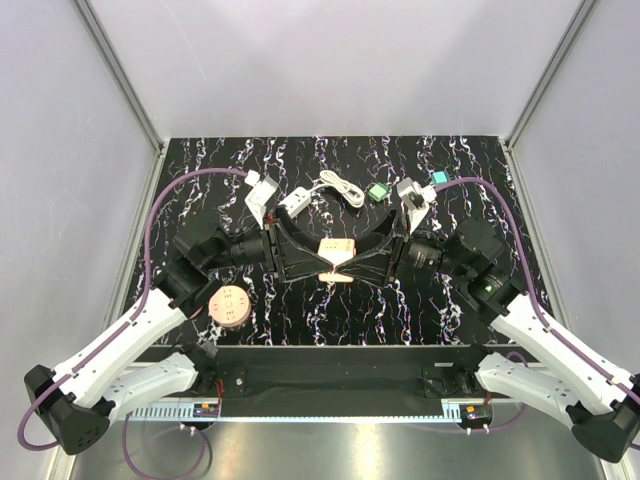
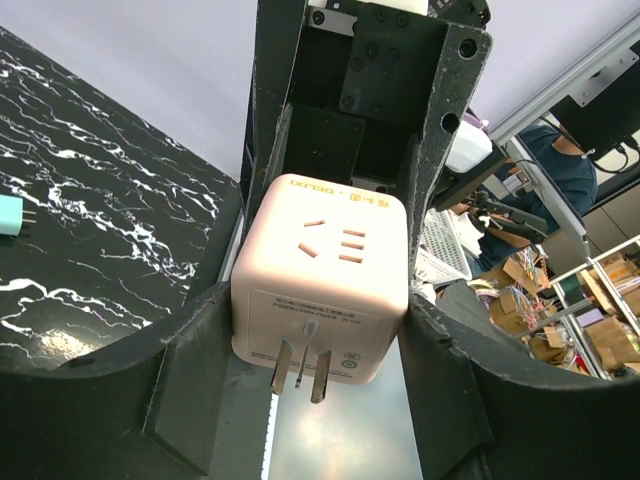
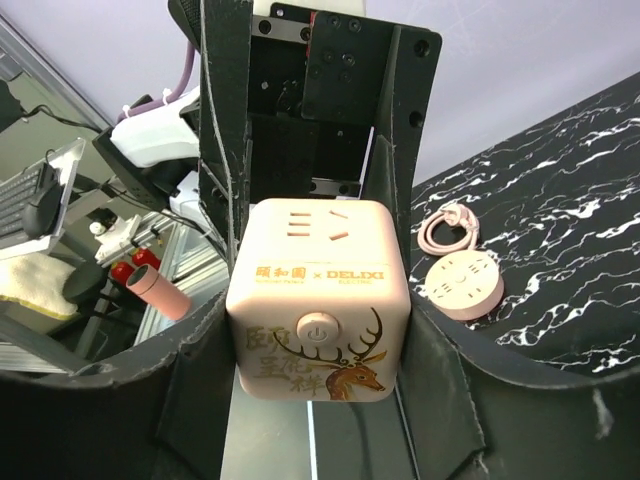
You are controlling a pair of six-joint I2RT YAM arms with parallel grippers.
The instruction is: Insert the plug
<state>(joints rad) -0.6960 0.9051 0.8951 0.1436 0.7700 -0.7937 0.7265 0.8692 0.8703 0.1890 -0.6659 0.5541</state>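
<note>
My left hand [image 2: 320, 310] and my right hand [image 3: 318, 310] are both clamped on one pink cube adapter [image 1: 336, 248], held between them over the middle of the black, white-veined worktop [image 1: 200, 180]. It is smooth plastic with rounded corners (a deer is drawn on one face), and flat metal prongs [image 2: 300, 370] stick out of another face. A round pink socket [image 1: 231, 305] lies beside my left arm.
</note>
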